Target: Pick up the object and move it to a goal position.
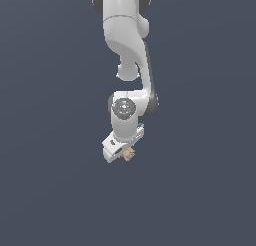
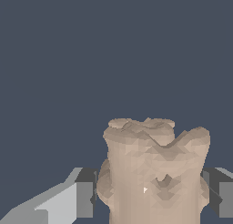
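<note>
The object (image 1: 129, 153) is a small tan, lumpy item that shows just under the white hand of the arm in the exterior view. In the wrist view the object (image 2: 154, 173) fills the space between the two dark fingertips (image 2: 86, 191). My gripper (image 2: 152, 196) is shut on it, one pad against each side. In the exterior view the gripper (image 1: 126, 153) hangs below the arm's wrist, and most of the object is hidden behind the hand.
Only a plain dark blue-grey surface (image 1: 200, 190) shows around the arm in both views. No other object, container or goal marker is in view.
</note>
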Motion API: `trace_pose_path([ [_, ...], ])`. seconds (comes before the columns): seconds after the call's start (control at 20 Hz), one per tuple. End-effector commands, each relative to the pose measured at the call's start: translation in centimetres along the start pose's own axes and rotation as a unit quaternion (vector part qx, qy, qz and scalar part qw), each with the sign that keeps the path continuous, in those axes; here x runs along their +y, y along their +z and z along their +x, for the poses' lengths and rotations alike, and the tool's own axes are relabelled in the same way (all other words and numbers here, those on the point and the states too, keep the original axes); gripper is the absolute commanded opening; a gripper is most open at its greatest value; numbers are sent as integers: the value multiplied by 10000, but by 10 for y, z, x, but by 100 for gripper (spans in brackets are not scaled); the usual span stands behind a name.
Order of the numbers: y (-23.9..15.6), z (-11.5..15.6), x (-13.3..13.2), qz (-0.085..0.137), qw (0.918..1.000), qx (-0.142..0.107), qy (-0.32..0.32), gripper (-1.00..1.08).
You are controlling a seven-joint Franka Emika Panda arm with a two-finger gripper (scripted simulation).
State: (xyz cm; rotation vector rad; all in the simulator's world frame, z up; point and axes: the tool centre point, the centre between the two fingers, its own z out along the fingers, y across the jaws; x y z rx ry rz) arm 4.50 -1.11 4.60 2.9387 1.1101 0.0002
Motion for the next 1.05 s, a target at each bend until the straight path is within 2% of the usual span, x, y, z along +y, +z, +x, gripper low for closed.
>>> trace_pose_path([
  [0.0, -1, 2, -3, 1, 10000, 0, -3, -100],
  [0.25, -6, 18, -23, 1, 10000, 0, -3, -100],
  [0.65, -22, 62, -77, 1, 10000, 0, -3, -100],
  [1.0, -27, 78, -92, 1, 10000, 0, -3, -100],
])
